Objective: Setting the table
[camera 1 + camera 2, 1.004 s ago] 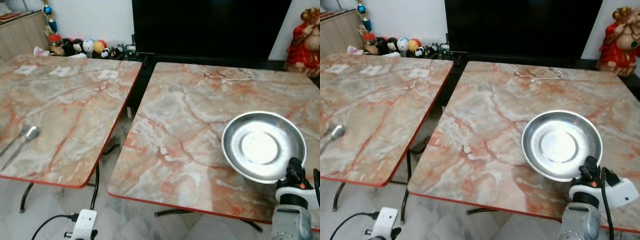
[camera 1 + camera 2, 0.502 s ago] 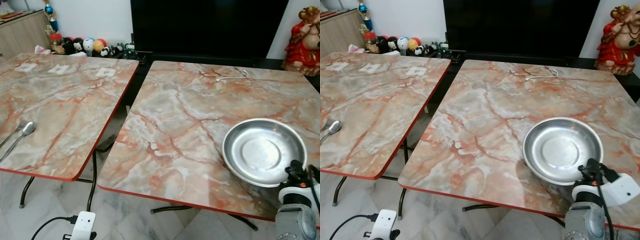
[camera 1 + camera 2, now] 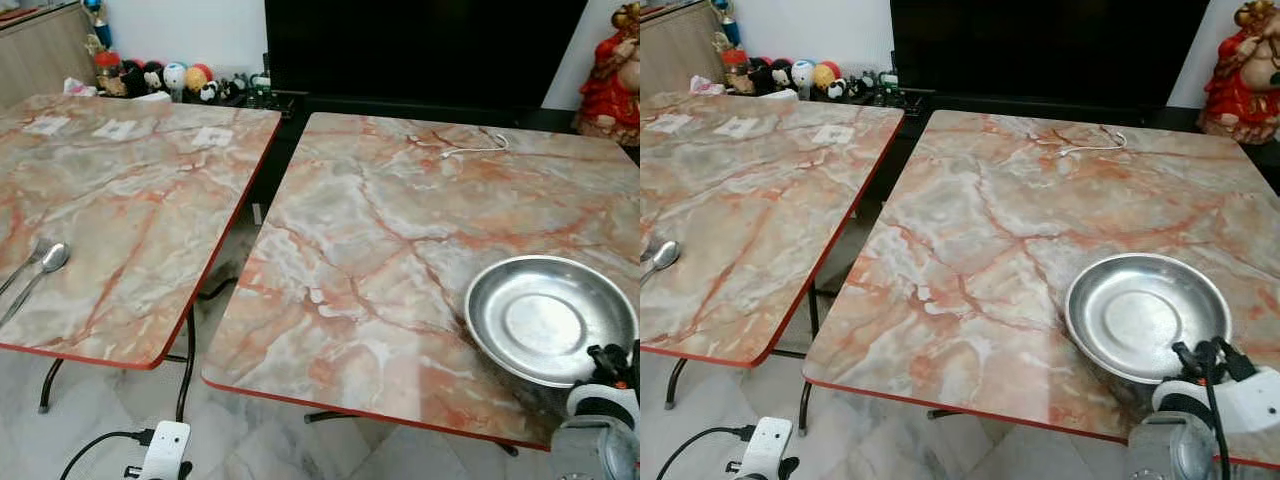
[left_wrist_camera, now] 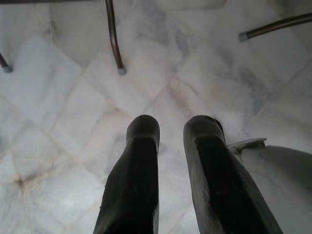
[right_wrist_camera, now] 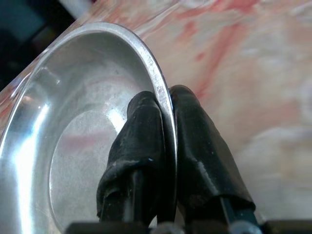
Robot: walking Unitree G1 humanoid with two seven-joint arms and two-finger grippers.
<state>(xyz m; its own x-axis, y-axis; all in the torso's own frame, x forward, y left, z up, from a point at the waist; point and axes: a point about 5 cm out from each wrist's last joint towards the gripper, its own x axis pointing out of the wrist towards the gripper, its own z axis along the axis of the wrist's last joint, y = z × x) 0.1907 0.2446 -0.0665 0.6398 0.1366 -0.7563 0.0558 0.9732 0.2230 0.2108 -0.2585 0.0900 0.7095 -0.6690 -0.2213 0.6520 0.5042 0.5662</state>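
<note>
My right gripper (image 5: 165, 122) is clamped on the near rim of the plate (image 3: 550, 318), over the right table (image 3: 370, 250)'s near right corner. My left gripper (image 4: 170, 131) hangs idle, fingers slightly apart.

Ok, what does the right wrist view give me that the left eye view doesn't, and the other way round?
Right wrist view: the right gripper pinching the steel plate by its rim, one finger inside and one outside. Left eye view: the whole layout, with a spoon on the left table, a white cable at the far end of the right table, and toys by the wall. Both: the plate over the marble-patterned top.
</note>
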